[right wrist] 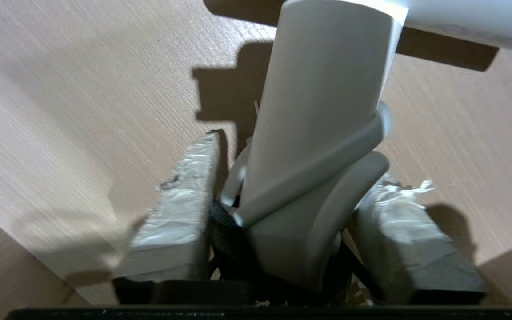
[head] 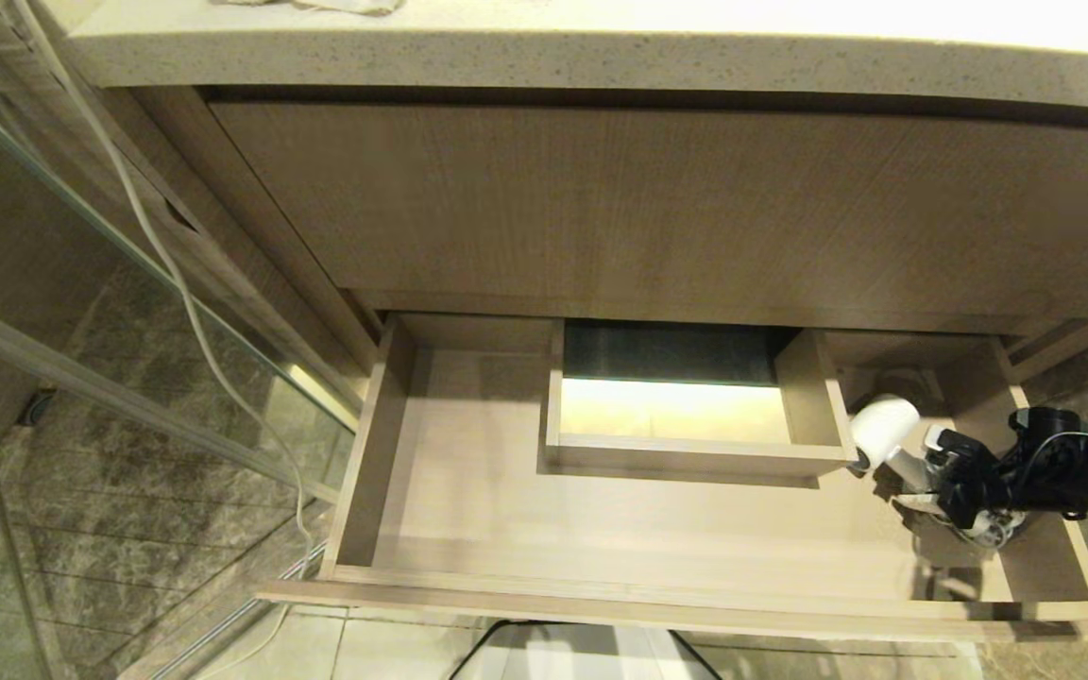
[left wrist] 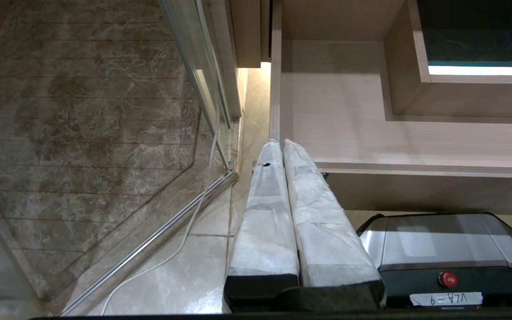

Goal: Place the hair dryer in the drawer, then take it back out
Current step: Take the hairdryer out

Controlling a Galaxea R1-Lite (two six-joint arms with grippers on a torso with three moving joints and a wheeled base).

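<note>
The drawer (head: 468, 491) stands pulled out under the vanity. At its right end lies the white hair dryer (head: 884, 427), its barrel pointing toward the boxed cutout (head: 695, 453). My right gripper (head: 955, 482) reaches in from the right. In the right wrist view its padded fingers (right wrist: 180, 209) press on both sides of the hair dryer's handle (right wrist: 322, 89) and its coiled cord, just above the drawer floor (right wrist: 60, 89). My left gripper (left wrist: 281, 144) hangs parked outside the drawer's (left wrist: 336, 111) front left corner, fingers together, holding nothing.
A speckled stone countertop (head: 601, 57) and a taller wood-grain panel (head: 648, 208) overhang the drawer's back. A glass shower screen (head: 128, 283) with a trailing white cable (head: 195, 312) stands to the left. My own base (left wrist: 442, 249) sits below the drawer front.
</note>
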